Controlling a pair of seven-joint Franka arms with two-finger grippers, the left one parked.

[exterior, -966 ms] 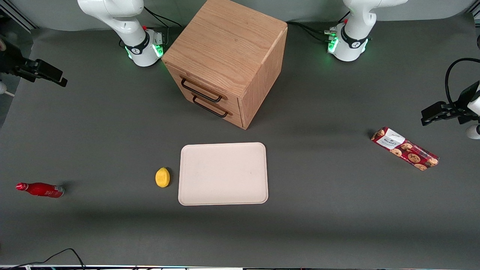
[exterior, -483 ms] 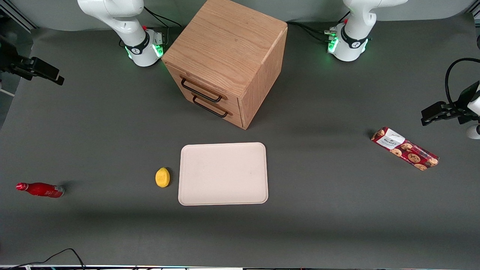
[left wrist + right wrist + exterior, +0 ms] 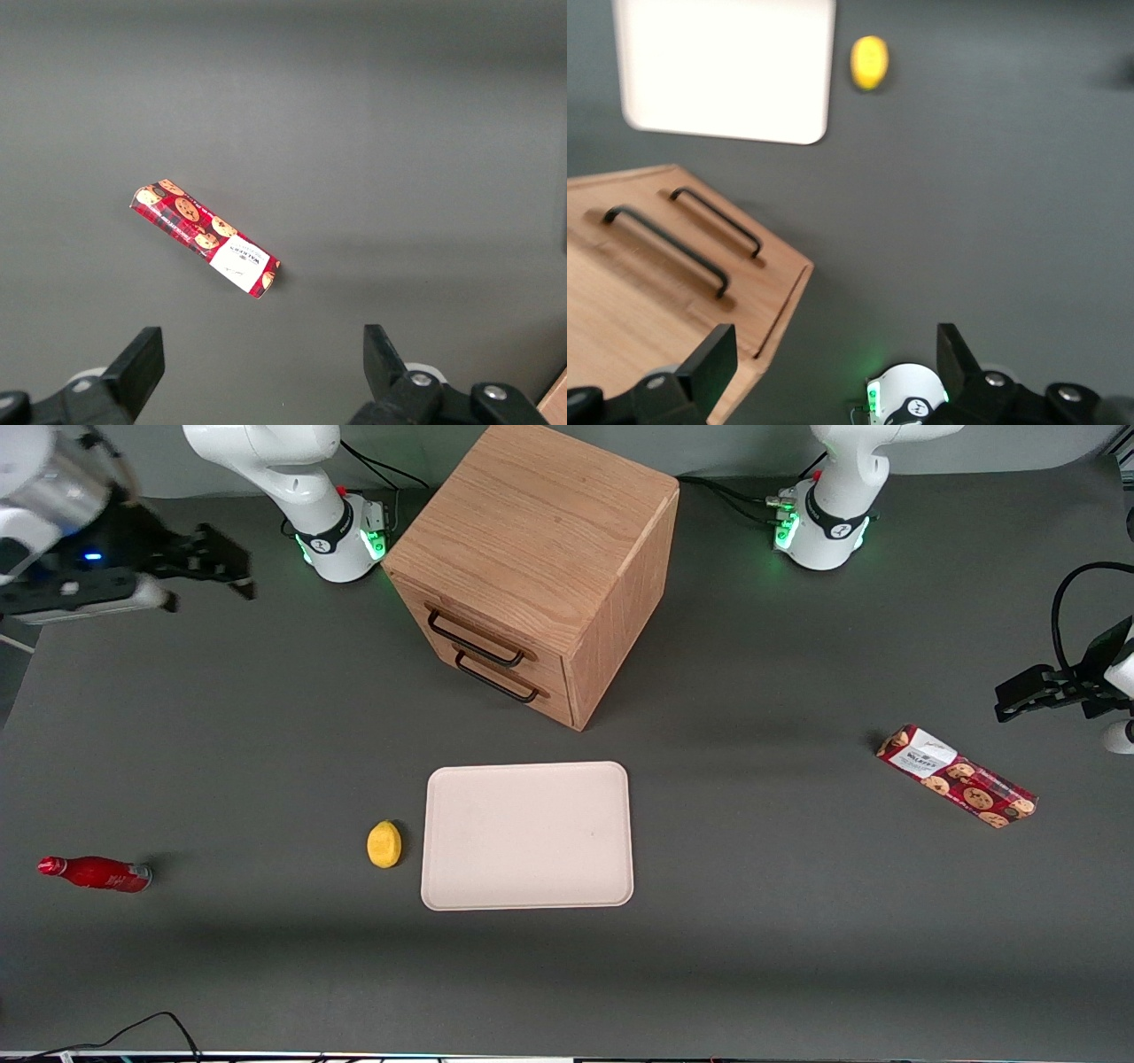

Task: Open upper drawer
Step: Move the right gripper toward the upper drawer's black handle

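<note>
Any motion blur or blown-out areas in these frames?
Front view: the gripper, toward the working arm's end of the table, is smeared by motion; the rest is sharp. Right wrist view: soft overall, the tray overexposed to plain white, the upper drawer slightly blurred. Left wrist view: crisp, evenly lit.

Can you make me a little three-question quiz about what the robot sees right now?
1. True or false: the upper drawer of the wooden cabinet is already pulled out.
2. What lies right beside the cream tray: A) the red bottle, B) the yellow lemon, C) the cookie pack?
3. Fill in: the gripper is open and holds ______.

Key:
1. False; it sits flush, and the gripper hangs apart from its black handle, toward the working arm's end of the table.
2. B
3. nothing
</note>
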